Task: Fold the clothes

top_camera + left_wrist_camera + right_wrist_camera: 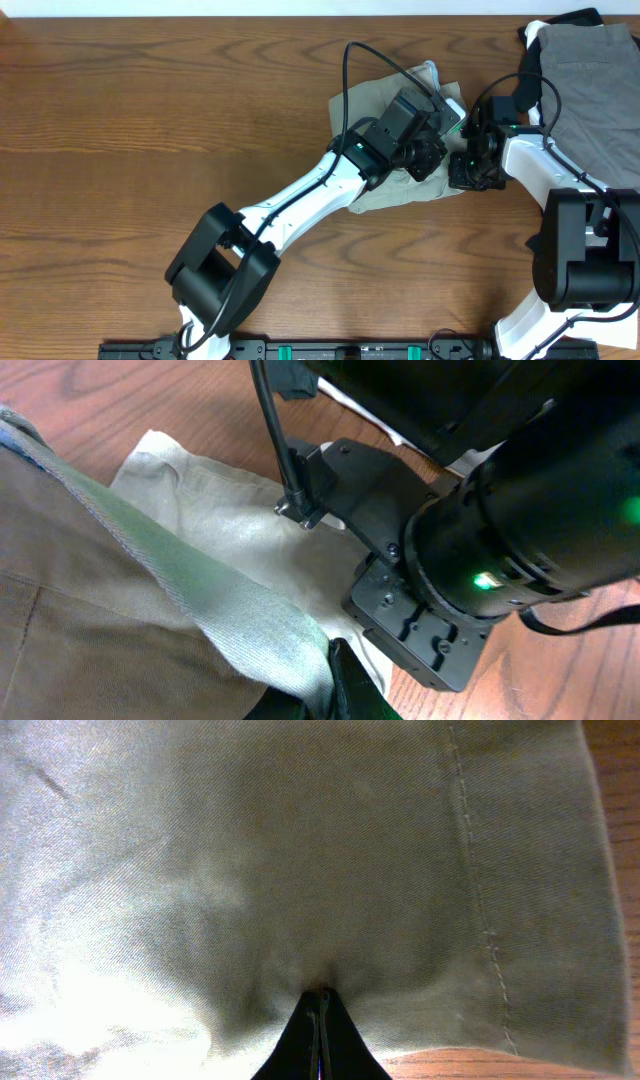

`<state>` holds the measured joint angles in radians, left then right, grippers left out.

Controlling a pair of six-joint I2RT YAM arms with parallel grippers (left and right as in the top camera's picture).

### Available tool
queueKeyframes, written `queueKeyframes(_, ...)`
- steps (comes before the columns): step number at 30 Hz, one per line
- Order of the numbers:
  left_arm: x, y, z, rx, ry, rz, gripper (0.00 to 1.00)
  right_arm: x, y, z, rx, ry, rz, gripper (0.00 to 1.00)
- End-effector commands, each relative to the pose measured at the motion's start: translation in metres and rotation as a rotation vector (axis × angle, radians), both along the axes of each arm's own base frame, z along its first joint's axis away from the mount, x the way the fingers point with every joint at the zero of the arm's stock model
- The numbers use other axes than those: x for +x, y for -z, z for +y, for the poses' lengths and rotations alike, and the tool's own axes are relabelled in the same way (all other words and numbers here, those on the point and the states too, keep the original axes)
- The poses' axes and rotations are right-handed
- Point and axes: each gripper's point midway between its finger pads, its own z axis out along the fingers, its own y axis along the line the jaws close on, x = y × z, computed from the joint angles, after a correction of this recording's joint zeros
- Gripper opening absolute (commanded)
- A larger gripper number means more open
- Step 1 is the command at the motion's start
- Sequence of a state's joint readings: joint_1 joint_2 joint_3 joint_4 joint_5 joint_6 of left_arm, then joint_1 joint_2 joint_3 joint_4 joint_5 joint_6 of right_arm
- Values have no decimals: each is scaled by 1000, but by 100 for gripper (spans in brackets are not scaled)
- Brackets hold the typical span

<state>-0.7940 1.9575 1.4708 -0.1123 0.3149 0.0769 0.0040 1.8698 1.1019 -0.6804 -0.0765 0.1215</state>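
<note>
The wooden table [150, 120] is carrying a pile of grey, black and white garments [590, 90], which is lying at its far right corner. The khaki shorts [385, 88] are lying crumpled near the far edge, right of centre, just beside that pile. The left gripper [335, 685] is reaching in from the near edge and gripping a raised fold of the pale-lined waistband [200, 590]. The right gripper [320, 1020] is pinching the shorts' cloth, its fingers pressed together.
</note>
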Motion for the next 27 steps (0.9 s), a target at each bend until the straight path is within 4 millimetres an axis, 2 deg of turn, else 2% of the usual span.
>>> queueKeyframes(1, 2, -2, -11, -23, 12, -1, 7, -27, 25, -3, -9, 11, 105, 1)
queueKeyframes(7, 8, -6, -16, -55, 10, -29, 8, -27, 25, -3, -8, 25, 102, 1)
queueKeyframes(9, 9, -8, -18, -61, 10, -36, 13, -27, 25, -6, -26, 27, 102, 1)
queueKeyframes(10, 10, -8, -18, -65, 10, -39, 25, -26, 23, -10, -43, 29, 100, 1)
queueKeyframes(12, 11, -11, -20, -81, 1, -35, 32, -22, 14, -14, -56, 52, 91, 1)
queueKeyframes(15, 16, -24, -24, -133, -13, -55, 53, -7, -17, -25, -71, 112, 29, 6)
queueKeyframes(19, 22, -48, -16, -164, -33, -91, 56, 12, -84, -32, -68, 142, -120, 15)
queueKeyframes(21, 33, -52, 0, -153, -101, -79, 56, 12, -115, -33, -66, 146, -182, 22)
queueKeyframes(23, 49, -48, 25, -116, -193, -50, 56, 11, -150, -28, -41, 125, -262, 27)
queueKeyframes(24, 53, -43, 35, -97, -216, -32, 56, 10, -160, -25, -22, 110, -290, 27)
queueKeyframes(27, 63, -24, 67, -26, -274, 35, 55, 7, -187, -6, 70, 50, -369, 18)
